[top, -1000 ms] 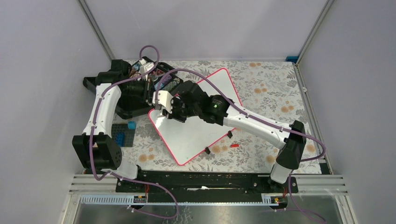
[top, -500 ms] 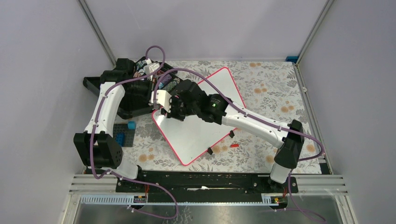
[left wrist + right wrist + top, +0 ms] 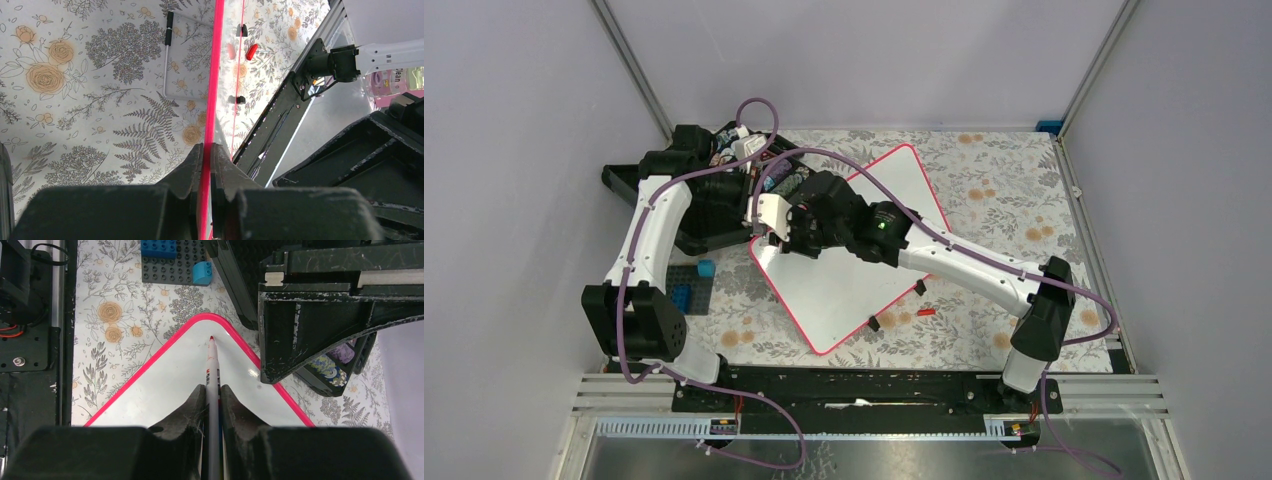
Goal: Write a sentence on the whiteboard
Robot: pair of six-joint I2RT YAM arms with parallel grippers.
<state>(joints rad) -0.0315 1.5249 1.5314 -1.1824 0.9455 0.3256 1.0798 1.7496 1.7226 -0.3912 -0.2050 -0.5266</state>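
Here the left gripper (image 3: 206, 150) is clamped on the pink rim of the one whiteboard (image 3: 844, 290) to steady it mid-counter (image 3: 1004, 200). The right gripper (image 3: 213, 390) pinches a single red marker (image 3: 213, 365), its tip over the board's left corner and possibly not yet touching. Two black clips (image 3: 916, 288) sit along the near-right edge.

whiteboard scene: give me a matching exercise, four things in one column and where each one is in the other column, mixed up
1. marker
2. whiteboard
3. small red piece
4. curved blue brick

A. loose on the floral table cover, apart from the board
B. edge clamped in the left gripper
C. on the dark grey plate
D. held in the right gripper

Pairs: 1-D, 2-B, 3-A, 4-C
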